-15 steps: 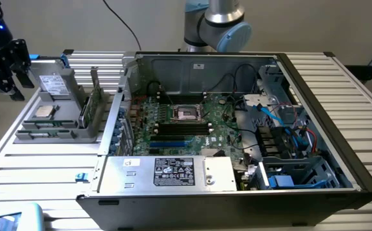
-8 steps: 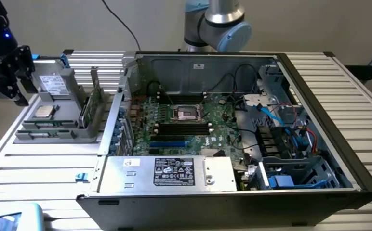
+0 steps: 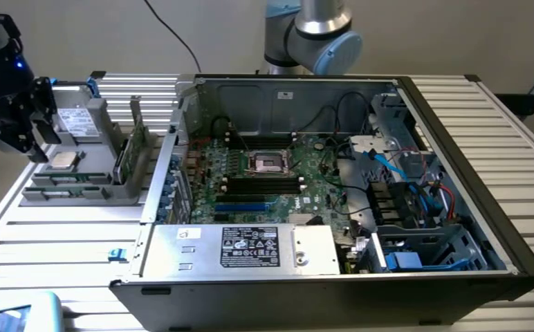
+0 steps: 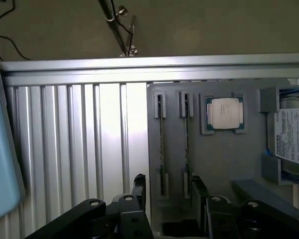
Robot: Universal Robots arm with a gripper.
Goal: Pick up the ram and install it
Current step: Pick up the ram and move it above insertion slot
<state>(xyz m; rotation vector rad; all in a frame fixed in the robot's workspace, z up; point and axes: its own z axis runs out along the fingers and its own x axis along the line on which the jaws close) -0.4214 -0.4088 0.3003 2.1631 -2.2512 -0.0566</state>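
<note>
Nearest your wrist camera are the gripper's [image 4: 168,191] two black fingers [image 4: 139,186], spread wide apart with nothing pinched between them. Past them lies a grey holder [image 4: 224,164] on the slatted aluminium table [image 4: 79,139]. The ram [image 4: 161,144] stands on its long edge in a narrow slot of that holder, and a second stick [image 4: 186,142] stands just beside it in a parallel slot. Each shows you only its thin top edge, and the long axis runs from the fingers toward the table's far rail. A CPU [image 4: 224,113] sits in its own pocket next to the sticks, with a labelled hard drive [image 4: 293,137] beyond it. In the exterior view the gripper [image 3: 18,135] hangs at the exterior view's left, over the holder [image 3: 64,194], close to the hard drive [image 3: 81,123] and CPU [image 3: 62,160]. There the ram [image 3: 140,145] runs left to right, one end toward the open computer case [image 3: 461,138]. The case's side wall stands between the holder and the motherboard [image 3: 322,159], where black memory slots [image 3: 262,185] lie below the CPU socket [image 3: 269,162]. Cables crowd the case's right side, and the power supply [image 3: 248,249] fills its near edge.
</note>
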